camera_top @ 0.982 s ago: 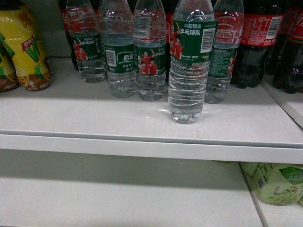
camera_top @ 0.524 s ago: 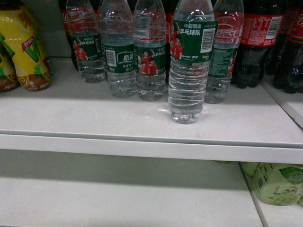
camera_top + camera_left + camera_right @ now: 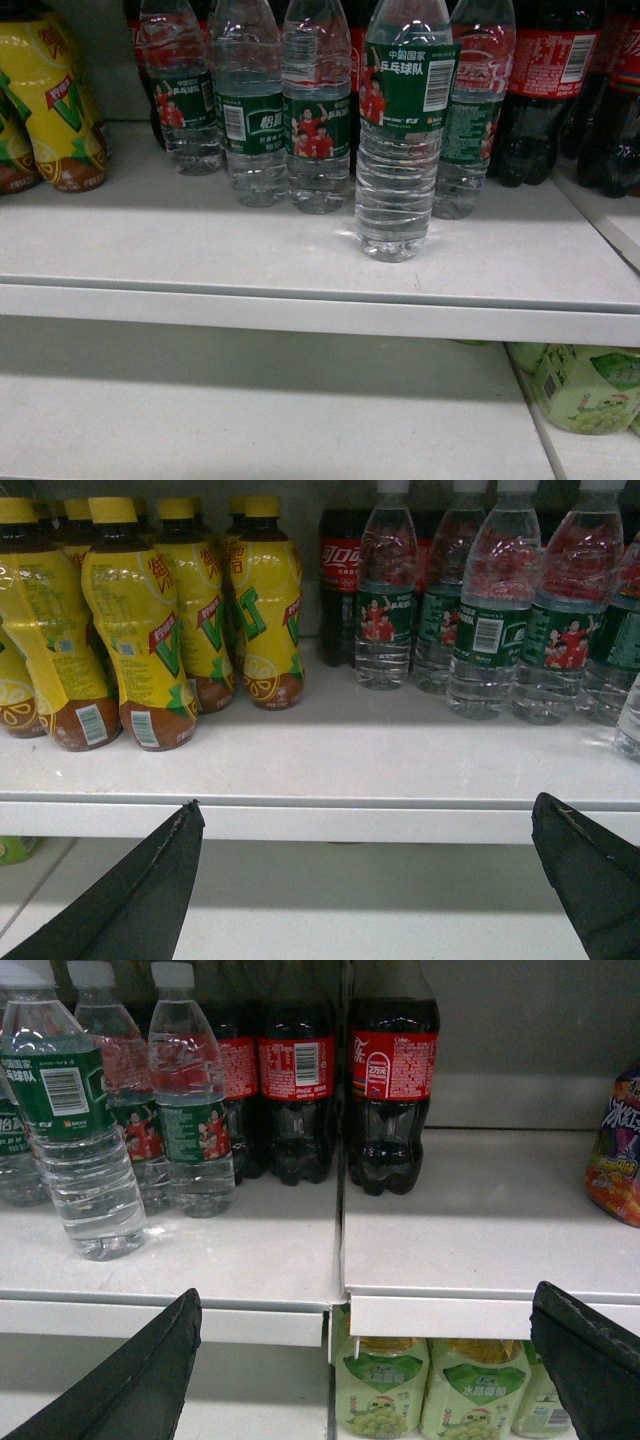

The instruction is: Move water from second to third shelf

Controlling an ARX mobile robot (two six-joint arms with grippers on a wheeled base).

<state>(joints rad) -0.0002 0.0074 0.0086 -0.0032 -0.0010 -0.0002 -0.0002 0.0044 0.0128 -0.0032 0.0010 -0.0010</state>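
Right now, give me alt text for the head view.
One water bottle stands forward on the upper shelf, ahead of a row of four more. Yellow drinks sit left, cola right; the shelf below is mostly bare. No claw shows.

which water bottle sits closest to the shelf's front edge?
The water bottle standing alone ahead of the row, barcode facing out; the others sit farther back.

Yellow-wrapped plastic tea bottles (image 3: 140, 630) stand left on the white metal shelf (image 3: 200, 250); dark cola bottles with red labels (image 3: 390, 1100) right; pale green grape-drink bottles (image 3: 470, 1390) on the shelf below
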